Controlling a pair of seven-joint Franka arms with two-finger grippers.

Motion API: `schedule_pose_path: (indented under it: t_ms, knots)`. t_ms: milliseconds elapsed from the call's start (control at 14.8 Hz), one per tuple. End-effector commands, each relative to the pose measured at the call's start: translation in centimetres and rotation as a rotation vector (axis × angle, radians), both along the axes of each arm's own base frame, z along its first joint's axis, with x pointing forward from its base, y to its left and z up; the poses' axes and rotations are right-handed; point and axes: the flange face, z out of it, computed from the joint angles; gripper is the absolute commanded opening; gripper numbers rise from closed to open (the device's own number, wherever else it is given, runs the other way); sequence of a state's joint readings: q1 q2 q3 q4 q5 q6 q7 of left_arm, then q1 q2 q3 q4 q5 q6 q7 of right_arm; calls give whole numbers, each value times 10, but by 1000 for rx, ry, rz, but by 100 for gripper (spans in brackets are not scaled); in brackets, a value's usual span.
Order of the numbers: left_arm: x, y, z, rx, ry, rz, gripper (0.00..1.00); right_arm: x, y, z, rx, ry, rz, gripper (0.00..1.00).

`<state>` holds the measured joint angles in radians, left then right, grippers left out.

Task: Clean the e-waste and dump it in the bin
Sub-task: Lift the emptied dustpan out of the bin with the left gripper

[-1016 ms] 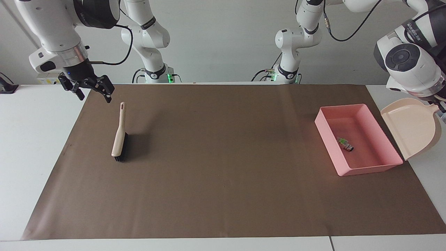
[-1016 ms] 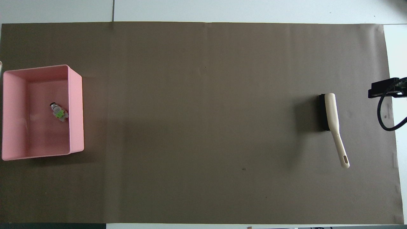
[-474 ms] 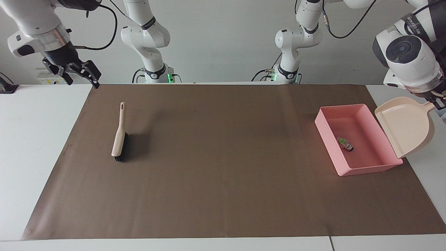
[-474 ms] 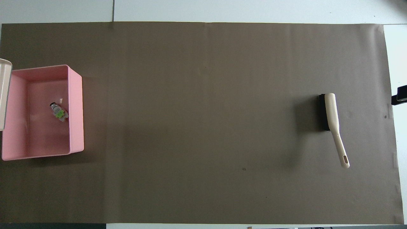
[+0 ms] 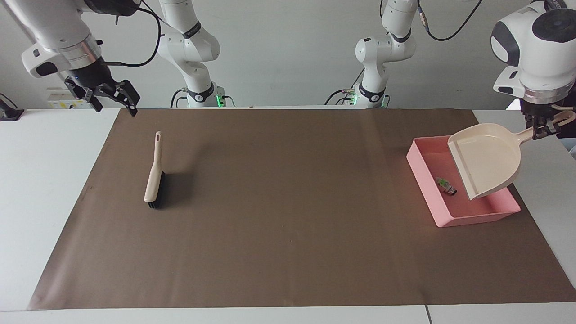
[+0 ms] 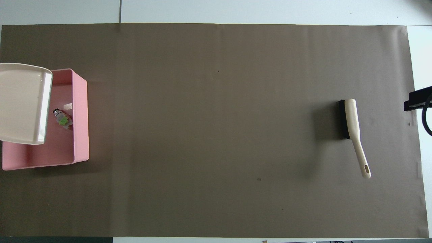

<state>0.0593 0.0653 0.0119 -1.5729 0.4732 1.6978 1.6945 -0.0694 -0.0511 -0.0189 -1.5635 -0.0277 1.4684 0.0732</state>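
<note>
The left gripper [image 5: 545, 129] is clamped on the handle of the beige plastic dustpan [image 5: 486, 160], holding it tilted in the air over the shallow pink plastic bin [image 5: 463, 217], which sits near the table's edge at the left arm's end. The e-waste [image 5: 446, 186], one small clear and green piece with a dark end, lies inside the bin. The right gripper [image 5: 113, 98] hangs with fingers spread, holding nothing, over the table's corner at the right arm's end. A beige-handled brush with black bristles [image 5: 154, 173] rests on the brown mat [image 5: 288, 234].
</note>
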Motion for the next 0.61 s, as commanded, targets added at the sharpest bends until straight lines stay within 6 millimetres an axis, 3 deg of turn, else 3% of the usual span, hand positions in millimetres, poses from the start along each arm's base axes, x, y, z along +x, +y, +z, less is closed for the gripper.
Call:
schedule_pose_path:
  t_ms: [0, 135, 339, 542]
  knots:
    - [-8, -8, -1, -120, 43, -1, 1, -6, 0, 3, -7, 8, -11, 100]
    - [-17, -28, -14, -191, 71, -14, 1, -6, 0, 3, -5, 8, -11, 100]
    - [-27, -96, -51, -218, 135, -95, 1, -5, -1, 4, -6, 1, -11, 100]
    - [-39, -169, -103, -211, 146, -127, 1, -6, 1, 3, -8, 7, -10, 100]
